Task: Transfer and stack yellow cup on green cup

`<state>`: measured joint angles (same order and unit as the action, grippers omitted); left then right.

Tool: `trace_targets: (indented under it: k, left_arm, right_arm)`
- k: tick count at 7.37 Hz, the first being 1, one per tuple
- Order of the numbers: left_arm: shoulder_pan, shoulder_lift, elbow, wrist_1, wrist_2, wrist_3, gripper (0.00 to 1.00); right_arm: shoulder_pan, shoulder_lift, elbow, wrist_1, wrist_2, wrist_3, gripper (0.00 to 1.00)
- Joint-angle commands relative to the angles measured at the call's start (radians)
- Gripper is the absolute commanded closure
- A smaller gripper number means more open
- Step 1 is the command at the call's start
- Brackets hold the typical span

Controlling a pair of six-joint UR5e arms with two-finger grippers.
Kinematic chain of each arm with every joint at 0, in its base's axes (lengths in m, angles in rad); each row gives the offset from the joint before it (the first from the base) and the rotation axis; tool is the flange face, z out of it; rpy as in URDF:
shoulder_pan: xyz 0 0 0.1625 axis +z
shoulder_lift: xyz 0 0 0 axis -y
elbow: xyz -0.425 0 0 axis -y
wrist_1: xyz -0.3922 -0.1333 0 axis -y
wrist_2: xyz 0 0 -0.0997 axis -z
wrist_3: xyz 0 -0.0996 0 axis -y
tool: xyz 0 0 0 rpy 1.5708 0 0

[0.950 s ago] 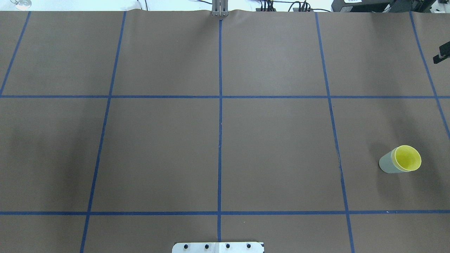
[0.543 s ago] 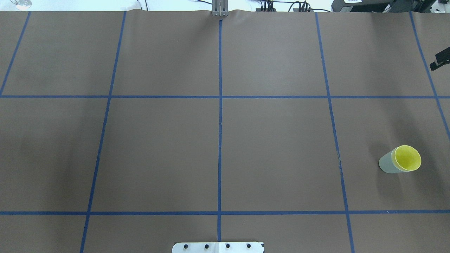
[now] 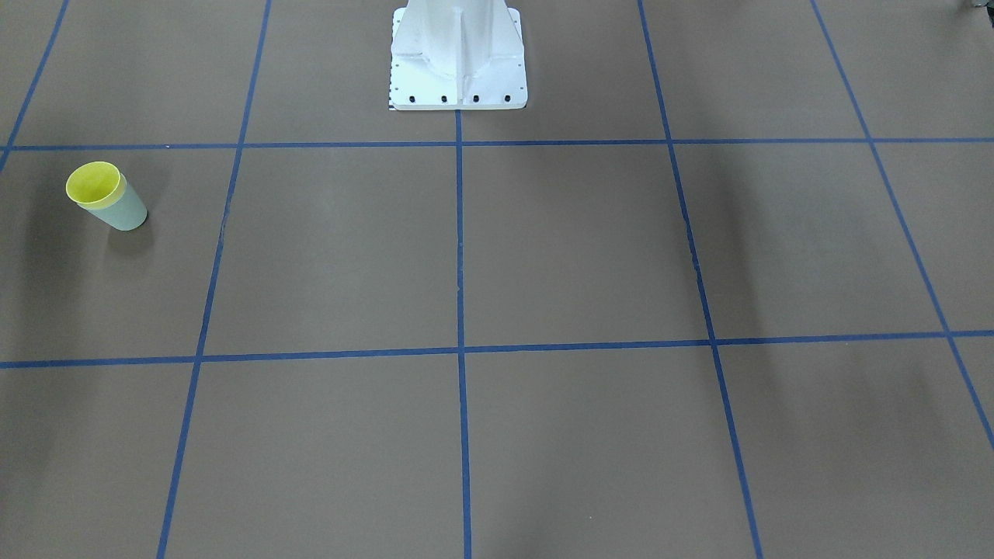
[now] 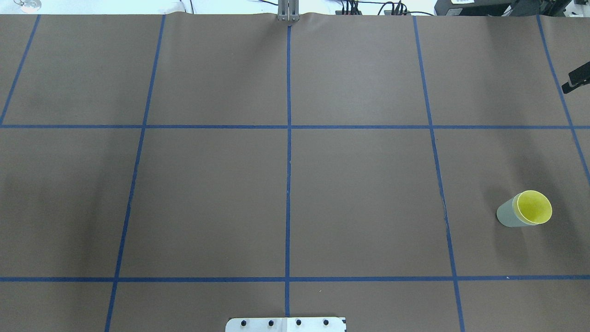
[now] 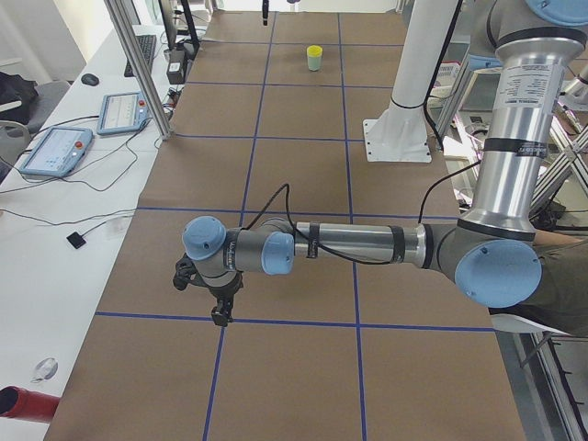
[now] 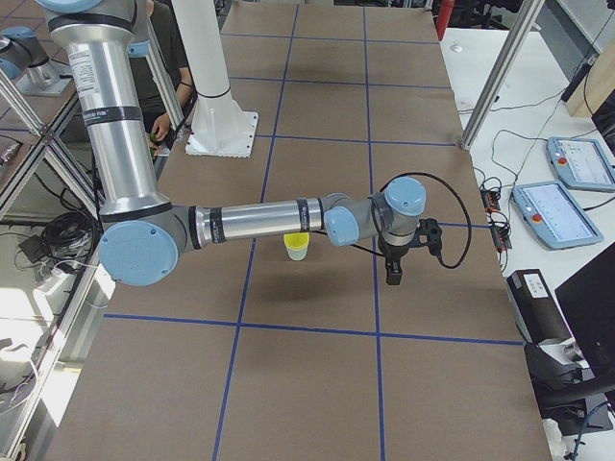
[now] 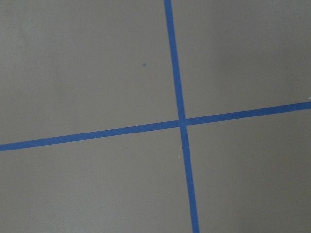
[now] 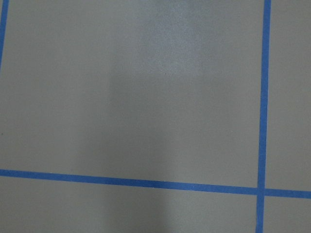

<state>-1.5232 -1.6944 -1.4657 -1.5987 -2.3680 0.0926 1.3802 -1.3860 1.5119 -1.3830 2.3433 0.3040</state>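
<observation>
The yellow cup (image 4: pixel 534 207) sits nested inside the green cup (image 4: pixel 506 216), upright at the table's right side. The yellow rim and inside and the green outer side show. The pair also shows in the front-facing view (image 3: pixel 93 183), in the exterior left view (image 5: pixel 314 51) and in the exterior right view (image 6: pixel 297 240). My right gripper (image 6: pixel 392 275) hangs over the table beyond the cups, apart from them; only a dark tip of it (image 4: pixel 579 78) shows overhead, and it is open. My left gripper (image 5: pixel 220 315) hangs over the far left end, empty-looking; it is open.
Brown table cover with a blue tape grid (image 4: pixel 288 138). The white robot base (image 3: pixel 458 54) stands at the middle of the near edge. Metal frame posts (image 6: pixel 500 77) and tablets (image 6: pixel 555 213) stand off the table's far side. Both wrist views show only bare cover.
The dark tip of my right gripper at the overhead view's right edge has shifted slightly down the view. The nested cups have not moved.
</observation>
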Motion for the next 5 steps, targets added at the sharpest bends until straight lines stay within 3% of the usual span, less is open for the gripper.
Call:
trace_targets:
  k: [1, 5]
  left_arm:
    - [0.000, 0.001, 0.002, -0.059, -0.010, -0.001, 0.00]
    - [0.002, -0.007, -0.011, -0.066, -0.069, -0.002, 0.00]
  right_arm:
    - [-0.007, -0.025, 0.010, 0.004, 0.011, -0.003, 0.01]
    - [-0.029, -0.036, 0.014, 0.012, 0.051, 0.003, 0.01]
